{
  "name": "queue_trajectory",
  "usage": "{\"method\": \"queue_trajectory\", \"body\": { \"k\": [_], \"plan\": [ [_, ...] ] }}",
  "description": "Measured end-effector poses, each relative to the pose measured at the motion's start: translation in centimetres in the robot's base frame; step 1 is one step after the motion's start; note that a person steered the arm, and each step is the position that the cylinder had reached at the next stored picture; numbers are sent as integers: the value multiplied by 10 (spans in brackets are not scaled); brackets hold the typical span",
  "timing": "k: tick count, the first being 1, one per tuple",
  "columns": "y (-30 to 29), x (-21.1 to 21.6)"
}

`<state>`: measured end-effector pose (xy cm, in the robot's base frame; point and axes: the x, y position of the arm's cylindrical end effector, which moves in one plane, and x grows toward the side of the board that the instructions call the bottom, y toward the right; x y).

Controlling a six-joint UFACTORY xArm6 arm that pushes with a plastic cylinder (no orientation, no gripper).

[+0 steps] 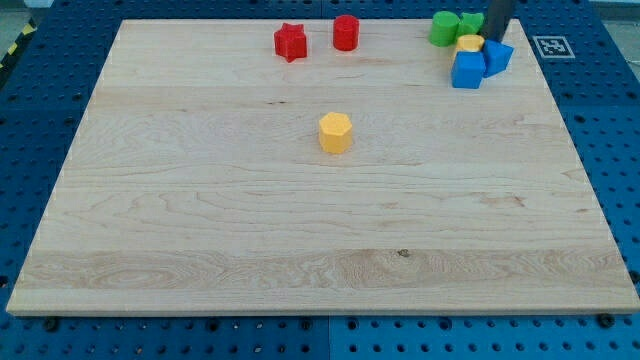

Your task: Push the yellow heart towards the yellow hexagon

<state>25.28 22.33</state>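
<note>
Near the view's top right, my tip [493, 38], a bare rod with nothing to clench, is set behind the yellow heart [469, 44], hemmed by green blocks [452, 27] and blue blocks [478, 64], so a push would carry it towards the yellow hexagon [335, 132].

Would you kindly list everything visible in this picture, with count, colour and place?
wooden board: one, pale, fills the view
yellow hexagon block: one, board's middle
red star block: one, top centre
red cylinder block: one, right of the star
green blocks: two, top right, shapes unclear
yellow heart block: one, wedged between green and blue
blue blocks: two, top right
my tip: dark rod at the cluster, very end unclear
</note>
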Motion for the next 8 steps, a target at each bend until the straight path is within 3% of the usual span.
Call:
{"method": "queue_trajectory", "body": {
  "k": [4,6,8],
  "plan": [
    [-56,32],
    [-59,36],
    [-100,37]
  ]
}}
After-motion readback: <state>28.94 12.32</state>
